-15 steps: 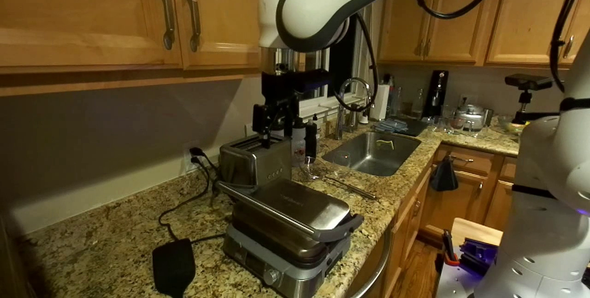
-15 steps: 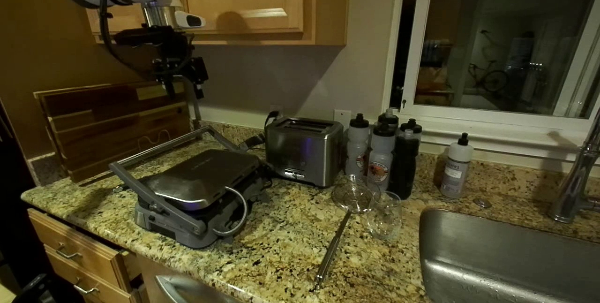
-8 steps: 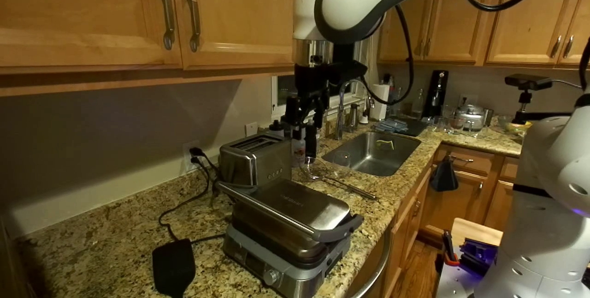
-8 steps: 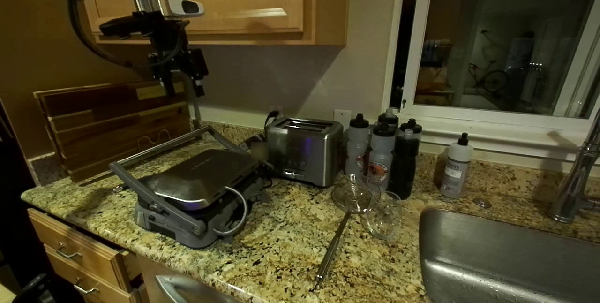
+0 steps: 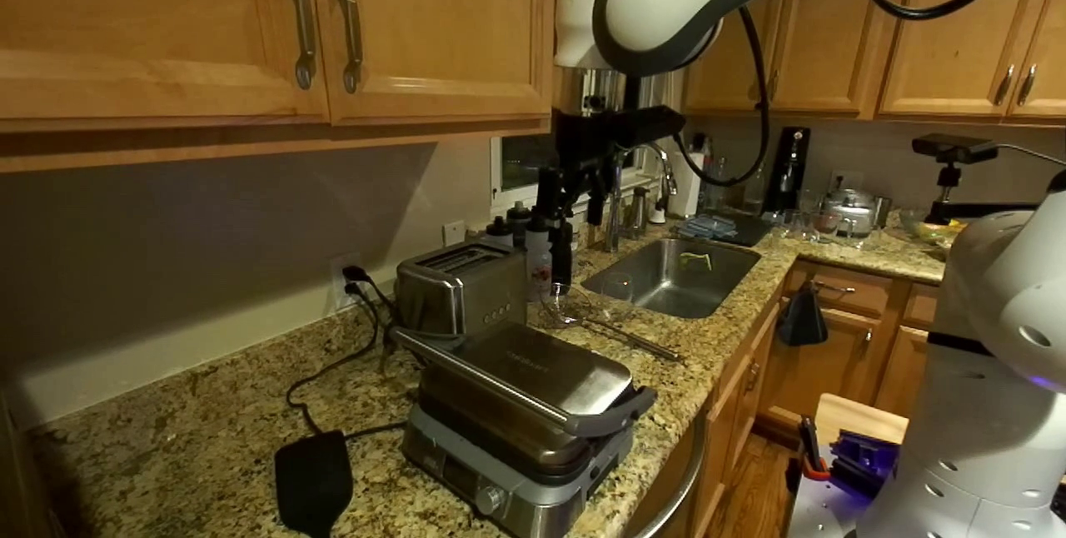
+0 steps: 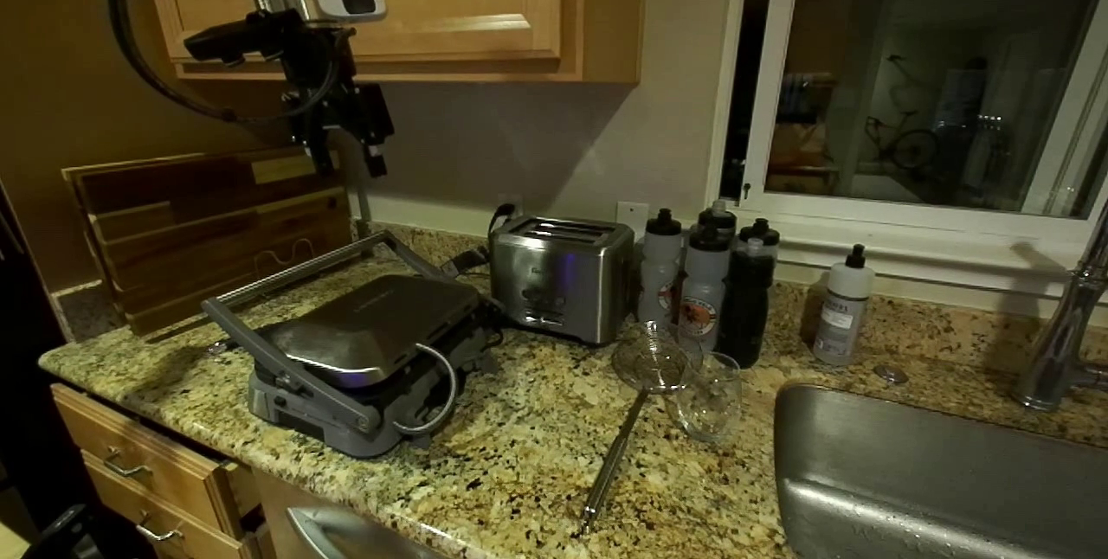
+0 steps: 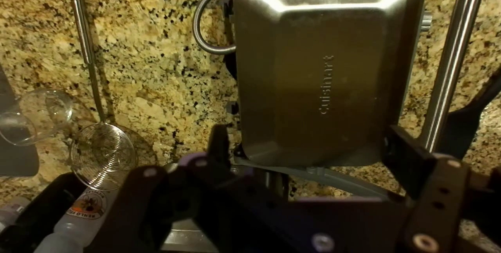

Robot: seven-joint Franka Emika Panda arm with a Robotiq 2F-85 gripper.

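Note:
My black gripper point(image 6: 351, 164) hangs in the air with its fingers spread wide apart and nothing between them. In the wrist view the jaws frame the near end of a steel contact grill point(image 7: 328, 80) marked Cuisinart, which lies well below. The grill's lid is down on its base, and its long bar handle point(image 7: 454, 65) runs along one side. Behind the grill stands a steel toaster point(image 6: 558, 282) with two slots. A wire strainer point(image 7: 103, 155) with a long metal handle lies on the counter beside them. The gripper touches none of these.
Several squeeze bottles point(image 6: 662, 252) stand beside the toaster, near a clear glass point(image 6: 711, 412). Beyond is a steel sink point(image 6: 935, 446). A black spatula point(image 5: 315, 471) lies by the grill. Wall cabinets point(image 5: 441, 38) hang close to the arm; wooden boards point(image 6: 199, 239) lean at the back.
In an exterior view the arm and gripper have swung right, from in front of the toaster toward the bottles. The gripper stays open, and the things on the counter have not moved.

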